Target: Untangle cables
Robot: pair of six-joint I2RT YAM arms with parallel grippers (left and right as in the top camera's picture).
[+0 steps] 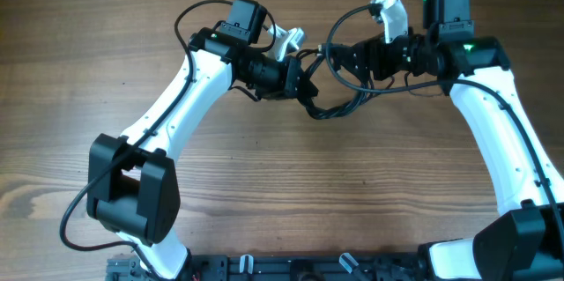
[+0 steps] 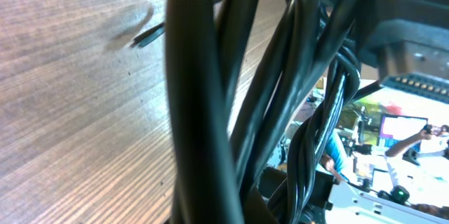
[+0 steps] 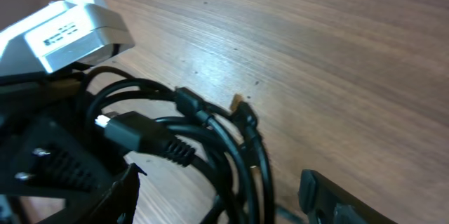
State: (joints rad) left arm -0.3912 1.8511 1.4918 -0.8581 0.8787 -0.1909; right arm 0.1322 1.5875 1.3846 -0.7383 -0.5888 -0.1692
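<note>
The cables (image 1: 335, 107) are a tangled bundle of thin black cords hanging between my two grippers near the table's far middle. My left gripper (image 1: 307, 83) holds the bundle. In the left wrist view the cords (image 2: 203, 112) run close across the lens and hide the jaws. A loose plug end (image 2: 147, 36) hangs above the wood. My right gripper (image 1: 339, 56) is open, and its fingers (image 3: 224, 196) stand wide apart on either side of several cord loops (image 3: 231, 147). A ribbed plug connector (image 3: 140, 136) sits in the bundle.
The wooden table (image 1: 264, 193) spreads in front of the arms. A black rail (image 1: 291, 268) runs along the front edge between the arm bases. The left arm's white camera housing (image 3: 66, 31) is close to my right gripper.
</note>
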